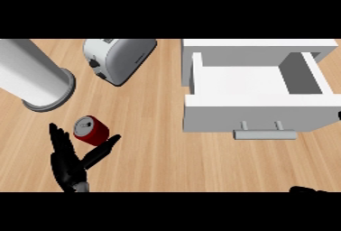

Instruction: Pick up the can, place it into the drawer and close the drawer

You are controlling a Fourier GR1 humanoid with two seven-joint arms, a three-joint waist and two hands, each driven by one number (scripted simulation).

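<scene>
We see a white drawer (256,97) pulled out of a white box at the right side of the counter. The drawer is open at the top, and all we can see in it is its white floor and grey side walls. A grey handle (264,133) sticks out from its front.

The counter (173,158) is light brown wood with long stripes running across it.

The red can (91,130) stands upright on the wood at the left, well apart from the drawer. Its silver top faces up.

Our left hand (70,164) is black and comes in from the bottom left. Its fingers (60,140) are straight and spread, pointing up beside the can. The thumb (103,149) sticks out to the right, just under the can. The hand is wide open and holds nothing. We cannot tell if it touches the can.

Only a tiny black bit of our right hand (307,190) shows at the bottom right, so we cannot tell how open it is.

A silver toaster (118,58) sits at the top, tilted. A big grey tube (33,76) with a round rim lies at the top left, near the can. Bare wood lies between the can and the drawer.
</scene>
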